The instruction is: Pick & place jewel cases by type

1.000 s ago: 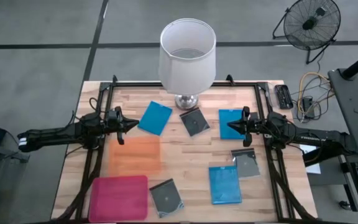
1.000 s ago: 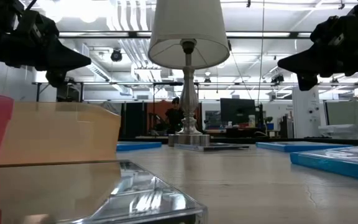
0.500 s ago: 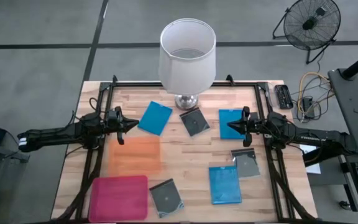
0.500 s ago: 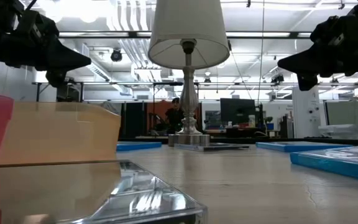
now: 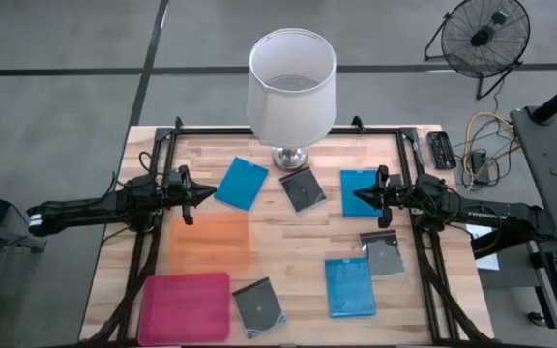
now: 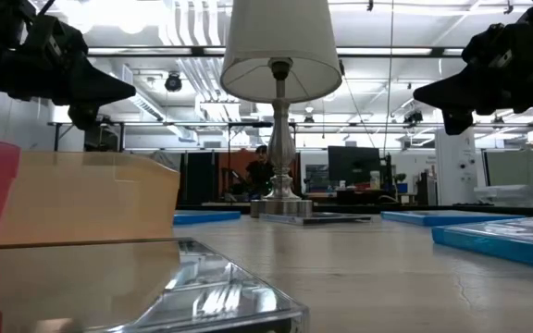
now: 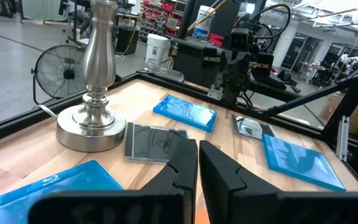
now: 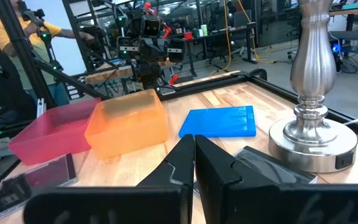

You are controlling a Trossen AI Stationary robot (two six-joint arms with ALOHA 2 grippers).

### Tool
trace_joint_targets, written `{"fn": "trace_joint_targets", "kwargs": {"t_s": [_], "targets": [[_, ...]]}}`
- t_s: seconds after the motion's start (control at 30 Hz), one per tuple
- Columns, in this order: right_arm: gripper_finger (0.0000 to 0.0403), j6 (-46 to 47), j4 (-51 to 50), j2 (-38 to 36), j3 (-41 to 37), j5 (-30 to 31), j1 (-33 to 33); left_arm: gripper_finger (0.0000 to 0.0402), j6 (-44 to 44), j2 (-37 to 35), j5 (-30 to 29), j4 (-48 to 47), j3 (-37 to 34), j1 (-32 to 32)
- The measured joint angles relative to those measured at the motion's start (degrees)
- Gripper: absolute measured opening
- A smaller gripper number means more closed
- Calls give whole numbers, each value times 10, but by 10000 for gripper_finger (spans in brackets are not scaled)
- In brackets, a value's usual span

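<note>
Three blue jewel cases lie flat on the wooden table: one (image 5: 242, 183) at the far left, one (image 5: 360, 190) at the far right, one (image 5: 349, 286) at the near right. Three dark transparent cases lie flat too: by the lamp base (image 5: 303, 188), at the right (image 5: 382, 253), and near the front edge (image 5: 259, 307). My left gripper (image 5: 208, 193) hangs shut above the table, just left of the far-left blue case. My right gripper (image 5: 357, 196) hangs shut over the far-right blue case. Both point level toward the table's middle, with nothing between their fingers (image 7: 197, 155) (image 8: 194, 149).
A lamp with a white shade (image 5: 291, 87) stands on a metal base (image 5: 291, 157) at the far middle. An orange tray (image 5: 209, 240) and a pink tray (image 5: 186, 306) sit at the near left. A black frame (image 5: 288, 128) borders the table. A person (image 8: 5, 31) stands beyond it.
</note>
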Motion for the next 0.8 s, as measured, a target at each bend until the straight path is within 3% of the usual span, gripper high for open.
{"fn": "trace_joint_targets", "kwargs": {"t_s": [0.53, 0.8], "targets": [[9, 35, 30, 0, 0, 0, 0, 0, -1, 0, 1, 38, 2, 0], [8, 22, 14, 8, 53, 0, 0, 0, 46, 22, 5, -2, 77, 0]]}}
